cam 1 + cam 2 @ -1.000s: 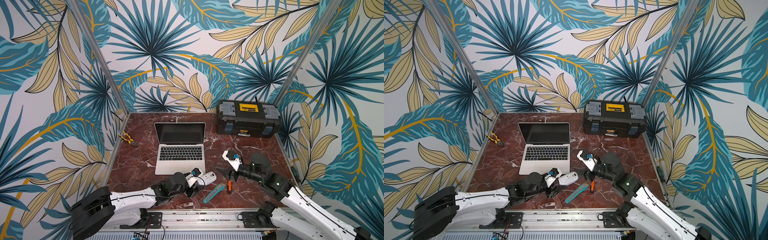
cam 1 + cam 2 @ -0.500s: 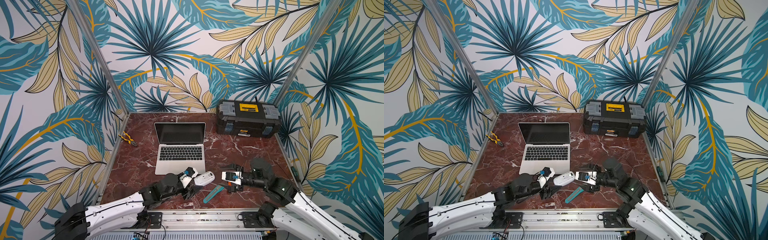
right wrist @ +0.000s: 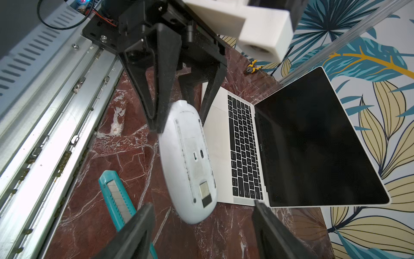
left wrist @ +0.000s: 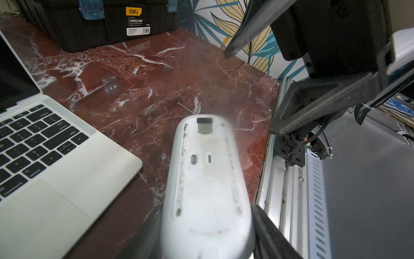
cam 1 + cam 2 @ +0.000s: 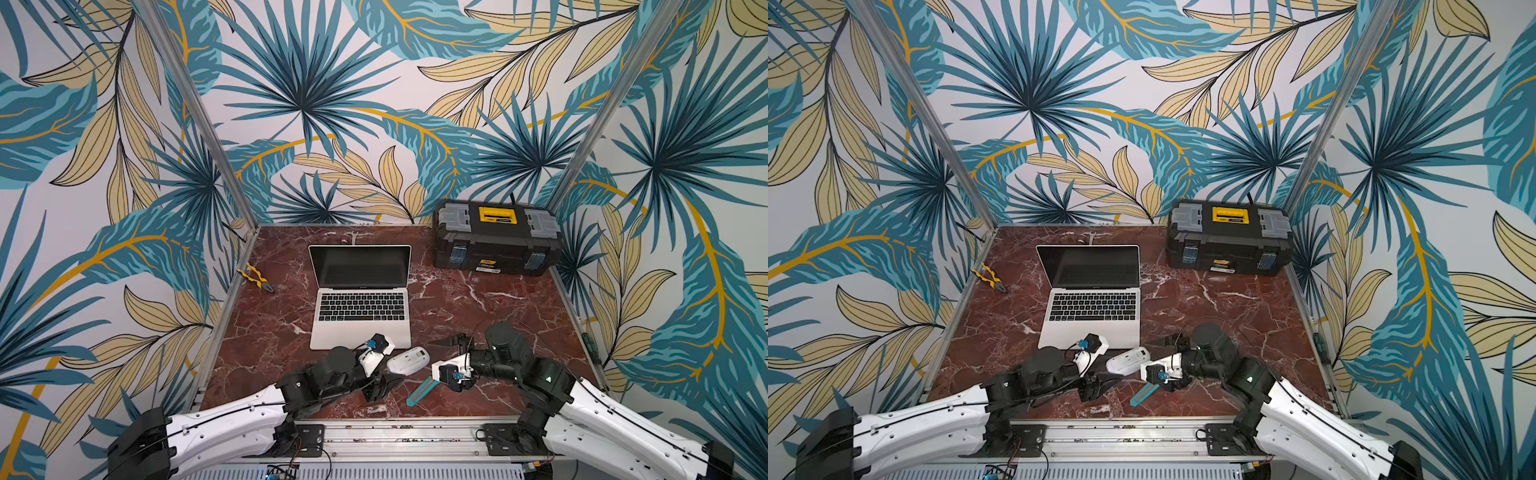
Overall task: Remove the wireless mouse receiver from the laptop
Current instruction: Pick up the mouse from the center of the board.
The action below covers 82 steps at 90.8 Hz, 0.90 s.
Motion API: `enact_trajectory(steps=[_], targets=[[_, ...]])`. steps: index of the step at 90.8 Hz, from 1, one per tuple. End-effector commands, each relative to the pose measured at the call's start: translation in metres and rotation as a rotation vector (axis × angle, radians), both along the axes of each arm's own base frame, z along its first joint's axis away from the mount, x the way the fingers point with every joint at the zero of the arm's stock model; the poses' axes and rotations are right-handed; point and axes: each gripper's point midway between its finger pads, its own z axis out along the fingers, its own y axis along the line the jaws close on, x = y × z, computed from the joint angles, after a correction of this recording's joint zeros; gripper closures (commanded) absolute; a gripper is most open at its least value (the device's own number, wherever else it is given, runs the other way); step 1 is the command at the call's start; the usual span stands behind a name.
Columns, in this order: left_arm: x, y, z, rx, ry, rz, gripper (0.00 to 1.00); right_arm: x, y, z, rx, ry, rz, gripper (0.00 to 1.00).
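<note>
The laptop [image 5: 360, 316] is set open on the table [image 5: 478, 299], about midway between the far and near edges and left of centre, its dark screen turned up toward the far edge. The mouse [image 5: 408, 359] is held off the table just beyond the laptop's near right corner, close to the near edge, with its underside turned upward. It is clamped at one end by the left gripper [image 3: 179, 117], whose jaws are closed tight against its two sides. At the other end of the underside the receiver [image 4: 204, 126], a small silver piece with a black cap, is seen seated in a slot of the mouse, apart from the laptop. The right gripper [image 3: 202, 207] is pointed at that end with its jaws spread wide, one on either side of the mouse's tip and neither touching it; nothing is held by it. A teal knife [image 5: 422, 390] is laid on the table partly under the right gripper, by the near edge. A black-and-yellow toolbox [image 5: 496, 239] is placed in the far right corner, and yellow-handled pliers [image 5: 254, 279] are seen against the left edge, level with the laptop's screen.
</note>
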Motion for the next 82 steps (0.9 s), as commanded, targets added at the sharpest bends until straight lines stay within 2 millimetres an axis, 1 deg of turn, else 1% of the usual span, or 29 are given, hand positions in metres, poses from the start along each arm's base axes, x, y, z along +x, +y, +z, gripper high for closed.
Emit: enact_trajectory(steps=[1,19,25,36,50,69,82], targets=[[0.003,-0.006,0.032,-0.081,-0.028,-0.004,0.56,0.000,0.003,-0.012,-0.029,-0.028,0.012,0.26],[0.002,-0.009,0.039,-0.100,-0.024,-0.010,0.56,-0.006,0.010,-0.028,-0.078,-0.016,0.030,0.27],[0.002,-0.009,0.042,-0.112,-0.024,-0.013,0.56,-0.005,0.014,-0.026,-0.061,-0.031,0.026,0.27],[0.001,-0.011,0.046,-0.126,-0.021,-0.019,0.56,0.003,0.022,-0.018,0.000,-0.089,-0.012,0.30],[-0.001,-0.013,0.051,-0.138,-0.013,-0.032,0.56,0.007,0.027,-0.014,0.022,-0.129,-0.028,0.37],[-0.002,-0.014,0.054,-0.153,-0.011,-0.033,0.56,0.007,0.032,-0.010,0.041,-0.141,-0.023,0.52],[-0.002,-0.014,0.055,-0.156,-0.007,-0.034,0.55,0.005,0.032,-0.015,0.030,-0.132,-0.013,0.61]])
